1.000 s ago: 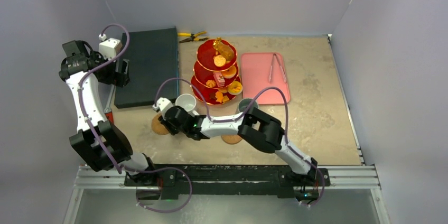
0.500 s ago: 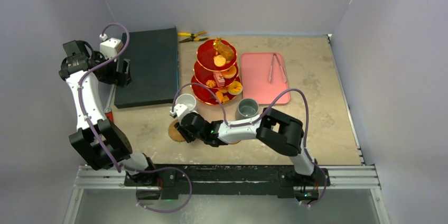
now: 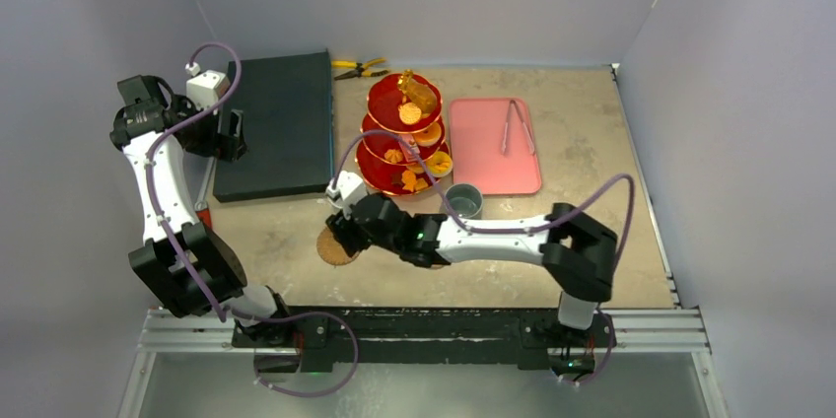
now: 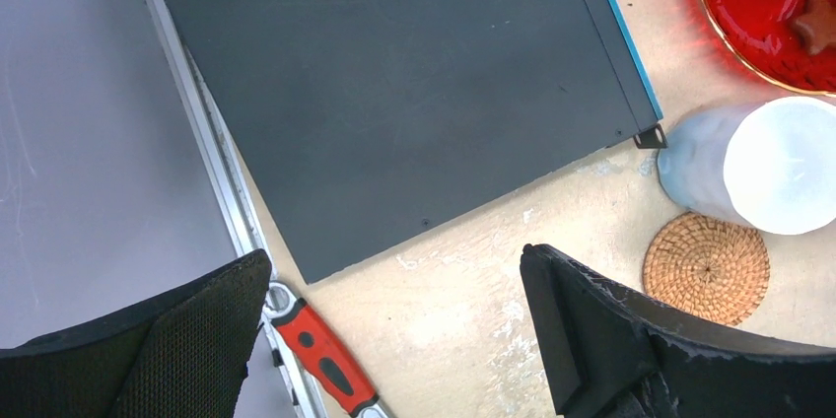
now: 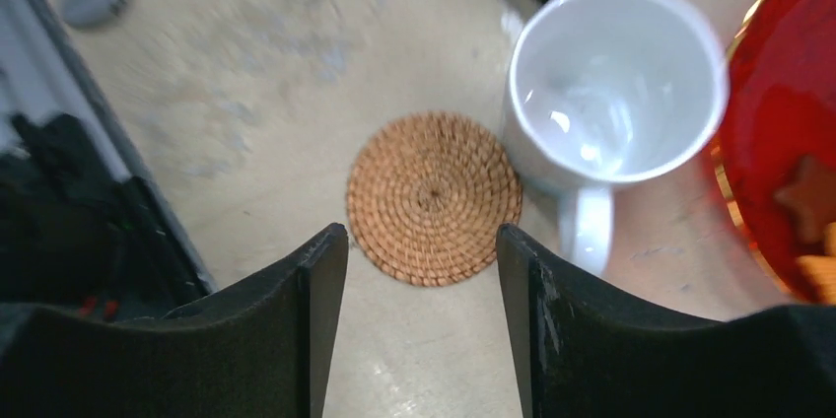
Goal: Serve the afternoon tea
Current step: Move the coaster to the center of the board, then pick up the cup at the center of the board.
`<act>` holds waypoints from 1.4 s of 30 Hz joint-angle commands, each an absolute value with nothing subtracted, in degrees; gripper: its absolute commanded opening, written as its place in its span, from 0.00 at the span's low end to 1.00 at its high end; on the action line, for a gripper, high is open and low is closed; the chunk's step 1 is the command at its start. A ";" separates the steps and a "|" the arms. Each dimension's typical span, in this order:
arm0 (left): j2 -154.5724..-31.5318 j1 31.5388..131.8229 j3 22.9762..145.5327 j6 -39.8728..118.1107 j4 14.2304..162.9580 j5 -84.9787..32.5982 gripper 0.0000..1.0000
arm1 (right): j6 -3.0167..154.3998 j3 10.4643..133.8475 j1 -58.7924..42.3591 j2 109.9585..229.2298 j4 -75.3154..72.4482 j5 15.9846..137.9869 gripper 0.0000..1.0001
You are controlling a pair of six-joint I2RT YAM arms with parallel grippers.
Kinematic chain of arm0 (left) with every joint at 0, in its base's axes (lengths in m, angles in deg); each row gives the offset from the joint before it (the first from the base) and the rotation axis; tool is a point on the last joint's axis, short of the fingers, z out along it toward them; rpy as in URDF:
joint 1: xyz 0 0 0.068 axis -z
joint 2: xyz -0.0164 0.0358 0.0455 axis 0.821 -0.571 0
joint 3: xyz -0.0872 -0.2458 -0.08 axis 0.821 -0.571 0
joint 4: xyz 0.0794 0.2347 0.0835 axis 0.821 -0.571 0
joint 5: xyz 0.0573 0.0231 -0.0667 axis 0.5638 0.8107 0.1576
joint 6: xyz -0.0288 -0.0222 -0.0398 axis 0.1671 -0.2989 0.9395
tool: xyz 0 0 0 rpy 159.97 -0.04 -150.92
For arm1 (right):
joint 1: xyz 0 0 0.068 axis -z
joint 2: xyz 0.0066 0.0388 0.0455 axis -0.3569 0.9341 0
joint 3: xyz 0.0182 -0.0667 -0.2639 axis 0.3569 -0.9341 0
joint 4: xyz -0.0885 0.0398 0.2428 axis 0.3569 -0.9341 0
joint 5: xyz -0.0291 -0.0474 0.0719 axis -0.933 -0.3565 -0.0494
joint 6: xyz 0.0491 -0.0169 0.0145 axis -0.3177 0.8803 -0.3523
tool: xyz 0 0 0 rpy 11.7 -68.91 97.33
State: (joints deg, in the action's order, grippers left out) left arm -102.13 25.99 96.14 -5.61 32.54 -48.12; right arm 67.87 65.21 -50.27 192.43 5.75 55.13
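Note:
A round cork coaster [image 5: 434, 196] lies flat on the table, right beside the white mug [image 5: 616, 83]. My right gripper [image 5: 422, 241] is open just short of the coaster, with nothing between its fingers. From above, that gripper [image 3: 345, 231] hovers over the coaster [image 3: 333, 248], and its wrist hides the white mug. The grey mug [image 3: 462, 201] stands in front of the red three-tier stand [image 3: 404, 137], which carries biscuits. My left gripper [image 4: 394, 260] is wide open and empty, high over the near corner of the dark slab [image 4: 394, 93].
A pink tray [image 3: 493, 157] holding tongs [image 3: 513, 122] sits to the right of the stand. Yellow-handled pliers [image 3: 357, 68] lie at the back. A red-handled tool [image 4: 315, 359] rests by the left rail. My right arm stretches across the front of the table.
The right arm moved a little right, and the coaster went with it toward the white mug; then the arm rose. Its jaws have opened and the coaster now lies free. The left arm held still.

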 commanded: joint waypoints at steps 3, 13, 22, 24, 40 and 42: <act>-101.51 25.65 96.98 -4.51 33.05 -50.77 0.99 | 70.22 64.28 -46.07 185.67 3.76 53.83 0.62; -101.37 25.62 96.70 -4.31 32.89 -52.35 0.99 | 76.15 67.38 -41.65 190.24 -2.38 57.64 0.66; -101.28 25.60 97.03 -4.70 31.53 -54.10 0.99 | 76.34 70.74 -41.39 196.94 -1.11 59.34 0.60; -101.18 25.63 96.78 -4.38 31.95 -53.59 0.99 | 76.21 71.89 -41.40 198.25 -1.02 59.01 0.56; -99.50 25.61 94.68 -2.77 34.06 -52.66 0.99 | 77.51 72.41 -42.11 194.47 4.44 50.47 0.00; -99.33 25.65 94.57 -2.70 34.31 -52.67 0.99 | 77.88 71.31 -42.95 192.47 5.20 50.20 0.00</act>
